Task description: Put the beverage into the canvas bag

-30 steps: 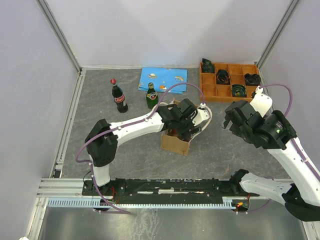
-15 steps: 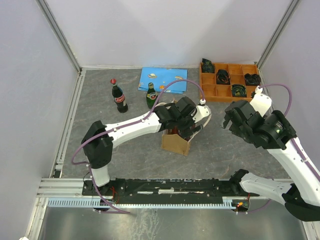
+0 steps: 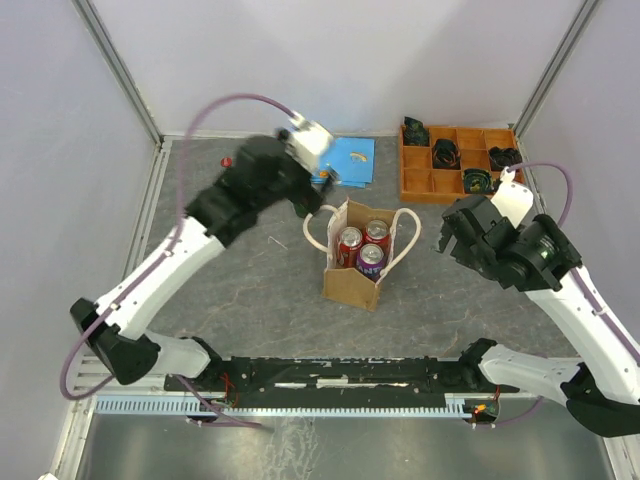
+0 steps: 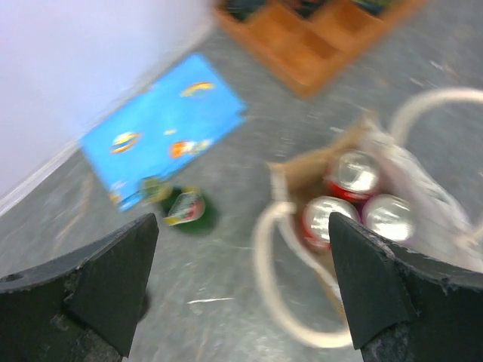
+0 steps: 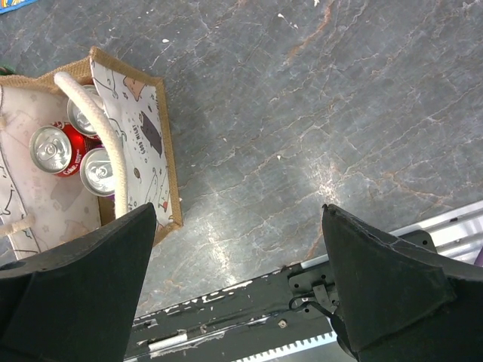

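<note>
While three metal cans [image 3: 362, 246] sit in the upright tan canvas bag [image 3: 350, 285], the left tool [image 4: 241, 220] and right tool [image 5: 238, 211] are spread apart, empty; the green glass bottle [image 4: 186, 211] near it is judged rigid, slippery, best gripped at the neck.

Tan-brown canvas bag [image 3: 350, 287] with cream loop handles [image 3: 312, 232], white lining [image 5: 139, 136] with little dark drawings, red and purple metal cans [image 3: 349, 240] with silver tops, blue flat sheet [image 4: 162, 128] with orange pictures, dark green glass bottle [image 4: 187, 213], orange wooden tray [image 3: 415, 182], grey table top [image 3: 250, 290] with pale lines
</note>
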`<state>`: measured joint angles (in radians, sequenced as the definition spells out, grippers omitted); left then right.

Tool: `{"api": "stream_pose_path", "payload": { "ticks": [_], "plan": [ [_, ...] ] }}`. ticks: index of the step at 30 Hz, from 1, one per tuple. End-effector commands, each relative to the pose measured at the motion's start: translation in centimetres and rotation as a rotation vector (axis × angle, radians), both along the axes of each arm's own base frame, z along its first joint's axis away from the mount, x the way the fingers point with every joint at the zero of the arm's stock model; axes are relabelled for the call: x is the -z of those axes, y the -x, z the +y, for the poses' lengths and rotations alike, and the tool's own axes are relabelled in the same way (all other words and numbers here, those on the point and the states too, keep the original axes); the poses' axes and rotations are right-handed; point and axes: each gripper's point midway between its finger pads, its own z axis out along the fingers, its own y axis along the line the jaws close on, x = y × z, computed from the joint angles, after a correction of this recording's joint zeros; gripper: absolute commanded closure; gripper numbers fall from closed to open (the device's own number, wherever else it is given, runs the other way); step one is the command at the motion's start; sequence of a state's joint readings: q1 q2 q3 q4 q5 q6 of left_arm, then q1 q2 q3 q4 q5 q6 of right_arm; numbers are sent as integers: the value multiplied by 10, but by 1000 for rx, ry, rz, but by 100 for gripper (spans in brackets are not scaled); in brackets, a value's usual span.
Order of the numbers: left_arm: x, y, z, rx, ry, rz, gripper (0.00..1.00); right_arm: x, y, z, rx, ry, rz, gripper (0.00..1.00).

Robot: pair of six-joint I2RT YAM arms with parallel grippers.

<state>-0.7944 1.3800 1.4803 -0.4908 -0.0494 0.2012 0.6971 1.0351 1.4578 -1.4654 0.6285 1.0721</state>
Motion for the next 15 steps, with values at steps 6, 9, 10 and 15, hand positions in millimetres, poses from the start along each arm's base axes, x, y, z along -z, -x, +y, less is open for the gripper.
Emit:
{"api": "stream_pose_path", "payload": {
  "ticks": [6,9,10,15],
  "plan": [
    [4,-98,155,-479,114,282,1,-3,-12,9,-14,-16,-27,1],
    [16,-102,176,-553,100,372,1,-3,-14,12,-23,-15,-21,1],
    [19,-101,180,-566,88,390,1,-3,-15,12,-24,-13,-21,1],
    [44,-96,205,-637,9,509,1,-1,-12,11,-24,-16,-19,1]
  ]
}}
